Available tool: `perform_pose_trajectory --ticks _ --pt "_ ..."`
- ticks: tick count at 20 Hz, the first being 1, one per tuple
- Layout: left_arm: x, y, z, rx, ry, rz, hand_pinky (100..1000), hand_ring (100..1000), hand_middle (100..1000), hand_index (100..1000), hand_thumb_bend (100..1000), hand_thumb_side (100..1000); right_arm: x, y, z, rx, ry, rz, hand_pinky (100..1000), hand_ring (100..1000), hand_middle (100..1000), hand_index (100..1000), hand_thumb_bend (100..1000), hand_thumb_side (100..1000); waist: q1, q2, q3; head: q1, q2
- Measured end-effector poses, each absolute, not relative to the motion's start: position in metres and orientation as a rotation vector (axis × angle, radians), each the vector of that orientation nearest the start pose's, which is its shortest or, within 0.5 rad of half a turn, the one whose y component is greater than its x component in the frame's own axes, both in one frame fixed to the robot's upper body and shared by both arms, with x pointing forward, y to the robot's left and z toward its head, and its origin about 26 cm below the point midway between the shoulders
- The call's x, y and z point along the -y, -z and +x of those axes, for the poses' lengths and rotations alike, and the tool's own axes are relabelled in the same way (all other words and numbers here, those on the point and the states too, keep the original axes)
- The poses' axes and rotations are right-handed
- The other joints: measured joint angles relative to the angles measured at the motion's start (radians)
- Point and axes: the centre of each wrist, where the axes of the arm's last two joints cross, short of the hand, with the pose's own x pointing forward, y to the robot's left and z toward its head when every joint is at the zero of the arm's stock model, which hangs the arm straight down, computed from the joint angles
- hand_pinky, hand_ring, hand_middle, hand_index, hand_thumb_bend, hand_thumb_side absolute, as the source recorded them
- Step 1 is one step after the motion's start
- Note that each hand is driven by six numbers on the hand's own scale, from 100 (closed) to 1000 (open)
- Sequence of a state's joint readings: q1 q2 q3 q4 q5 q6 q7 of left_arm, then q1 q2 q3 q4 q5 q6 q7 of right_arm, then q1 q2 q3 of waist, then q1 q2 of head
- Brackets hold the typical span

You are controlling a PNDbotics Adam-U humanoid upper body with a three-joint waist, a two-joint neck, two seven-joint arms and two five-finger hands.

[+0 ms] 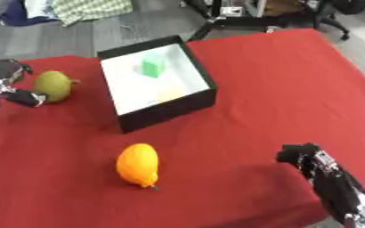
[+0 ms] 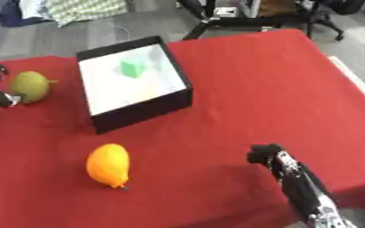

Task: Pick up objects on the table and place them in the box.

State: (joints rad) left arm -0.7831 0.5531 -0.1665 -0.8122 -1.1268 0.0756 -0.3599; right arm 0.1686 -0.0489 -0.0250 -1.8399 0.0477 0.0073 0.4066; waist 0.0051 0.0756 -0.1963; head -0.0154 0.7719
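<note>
A black box [image 1: 167, 111] with a white inside stands at the back middle of the red table. It holds a green cube [image 1: 153, 66] and a pale yellow thing [image 1: 170, 94]. An orange fruit [image 1: 137, 164] lies in front of the box. A green pear-like fruit [image 1: 53, 85] sits at the left. My left hand [image 1: 6, 82] is at the left edge, open, with one finger to the left of the green fruit and the thumb [image 1: 26, 98] touching its lower left side. My right hand [image 1: 304, 156] hovers at the lower right with its fingers curled, holding nothing.
The red table cloth [image 1: 279, 80] stretches bare to the right of the box. Beyond the far edge are a grey floor, cloth piles [image 1: 84, 9] and a black frame [image 1: 240, 20]. The table's right edge shows in the right eye view.
</note>
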Motion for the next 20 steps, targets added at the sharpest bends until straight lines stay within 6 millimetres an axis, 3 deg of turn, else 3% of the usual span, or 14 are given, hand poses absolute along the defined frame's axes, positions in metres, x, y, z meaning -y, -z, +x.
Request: perform_pose_trajectory --ticks 2,4,5,7,8,9,13,20 --pt "-0.3617 -0.1173 0.4511 0.796 1.368 1.101 777 668 653 851 295 475 0.2671 -0.021 0.2311 1.63 -0.364 0.162 1000 801 700 798 100 1000 0.0 0.0 0.0 0.001 0.0" --pt "-0.3602 -0.1149 0.4508 0.803 1.367 1.096 767 644 621 821 250 372 0.2671 -0.021 0.2311 1.63 -0.364 0.162 1000 801 700 798 100 1000 0.0 0.0 0.001 0.002 0.0" --pt "-0.3603 -0.1135 0.4503 0.808 1.365 1.099 757 621 584 786 206 258 0.2671 -0.021 0.2311 1.63 -0.364 0.162 1000 801 699 798 100 1000 0.0 0.0 0.001 0.001 0.0" --pt "-0.3606 -0.1129 0.4498 0.827 1.355 1.121 741 581 524 730 149 121 0.2671 -0.021 0.2311 1.63 -0.364 0.162 1000 801 699 798 100 1000 0.0 0.0 0.002 0.001 0.0" --pt "-0.3603 -0.1132 0.4498 0.842 1.347 1.138 735 567 504 710 134 100 0.2671 -0.021 0.2311 1.63 -0.364 0.162 1000 801 699 798 100 1000 0.0 0.0 0.002 0.001 0.0" --pt "-0.3599 -0.1137 0.4499 0.861 1.337 1.159 724 541 471 673 100 100 0.2671 -0.021 0.2311 1.63 -0.364 0.162 1000 801 699 798 100 1000 0.0 0.0 0.002 0.001 0.0" --pt "-0.3591 -0.1125 0.4487 0.957 1.272 1.248 705 495 404 604 100 102 0.2671 -0.0209 0.2309 1.629 -0.364 0.162 1000 801 699 798 100 1000 0.0 0.0 0.005 0.0 0.0" --pt "-0.3533 -0.1162 0.4497 1.116 1.163 1.292 708 485 386 587 100 119 0.2675 -0.0198 0.2297 1.625 -0.362 0.161 1000 801 699 798 100 1000 0.0 0.0 0.006 0.0 0.0"
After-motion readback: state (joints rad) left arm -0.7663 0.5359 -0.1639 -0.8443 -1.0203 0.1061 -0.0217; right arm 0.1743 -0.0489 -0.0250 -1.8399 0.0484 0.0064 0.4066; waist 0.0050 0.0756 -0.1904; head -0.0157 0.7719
